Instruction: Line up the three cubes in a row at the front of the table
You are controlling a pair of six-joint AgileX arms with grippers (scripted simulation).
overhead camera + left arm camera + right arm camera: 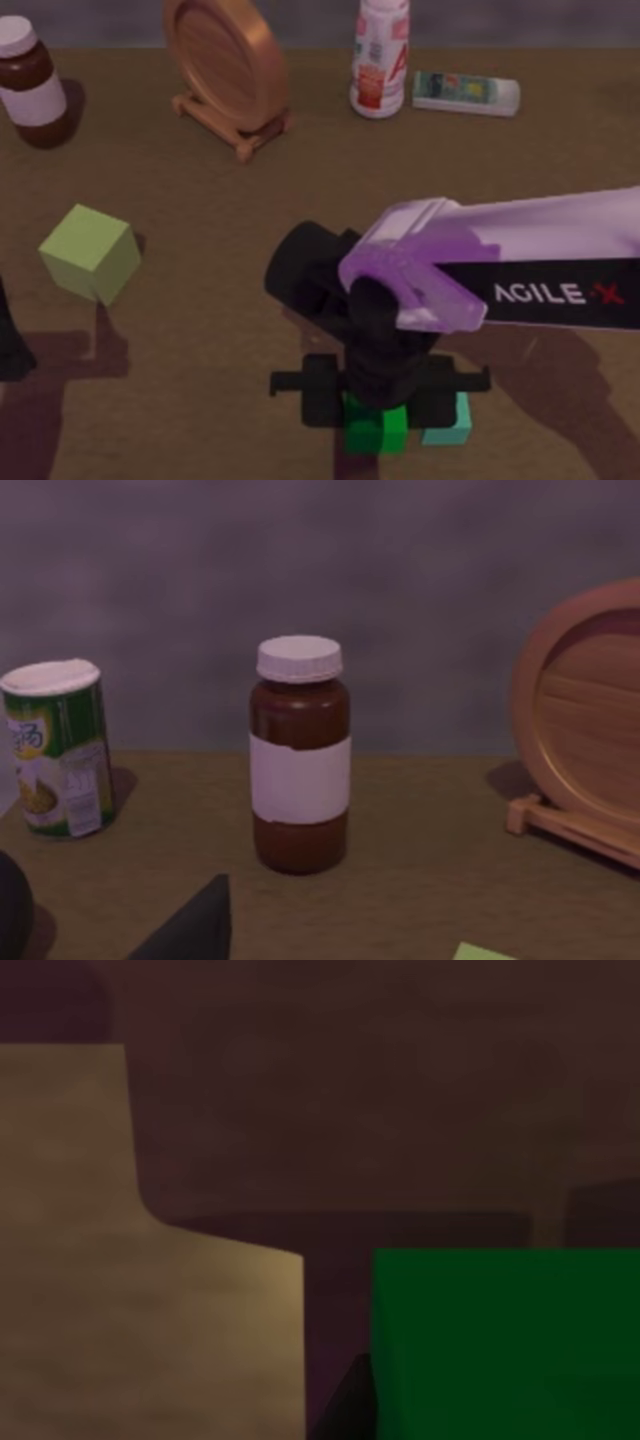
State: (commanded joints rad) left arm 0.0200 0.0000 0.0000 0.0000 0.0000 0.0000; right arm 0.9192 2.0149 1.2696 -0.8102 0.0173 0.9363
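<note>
Green cube; teal; yellow-green

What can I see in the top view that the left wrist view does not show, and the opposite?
Only the top view shows the right arm's claw low over the bright green cube beside the teal cube at the front edge, plus a white bottle and a lying tube.

Only the left wrist view shows a green-labelled can.

Both show the brown jar, the wooden plate on its stand and the table.
</note>
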